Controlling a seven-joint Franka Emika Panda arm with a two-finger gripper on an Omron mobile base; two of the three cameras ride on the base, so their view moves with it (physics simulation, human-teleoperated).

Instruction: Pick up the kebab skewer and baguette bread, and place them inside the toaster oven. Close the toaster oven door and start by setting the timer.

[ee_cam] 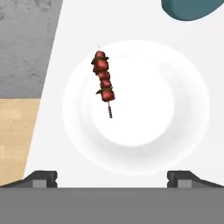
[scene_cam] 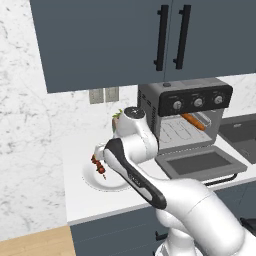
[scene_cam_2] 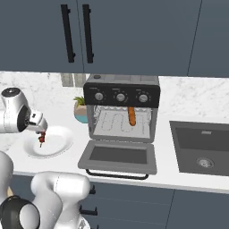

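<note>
White counter [scene_cam_2: 179, 176] under dark cabinets, marble wall behind. In the hand view the gripper [ee_cam: 112, 177] is seen with its jaws standing wide apart and nothing between them, the two fingertips [ee_cam: 43, 177] at the lower corners of the frame. Just above them lies a white plate [ee_cam: 183, 127], and on its upper left part the kebab skewer [ee_cam: 103, 78] rests nearly upright in the frame, meat end up, bare stick end pointing down toward the plate's centre. A teal pot [ee_cam: 192, 8] is cut off at the upper right.

In the right base view the skewer [scene_cam_2: 42, 137] is at centre left, on the plate [scene_cam_2: 60, 145]. The toaster oven [scene_cam_2: 121, 112] sits mid-frame, its door [scene_cam_2: 118, 156] dropped flat open; the baguette [scene_cam_2: 132, 116] already lies on the rack inside.

Risks, as judged:
- The skewer lies only slightly off the jaw centreline, toward the left fingertip; a straight descent would likely miss it or clip one end.
- A thin stick on a smooth plate may roll or slide when nudged.
- A grip on the bare end could let it pivot and swing.
- The plate rim could be struck.
</note>
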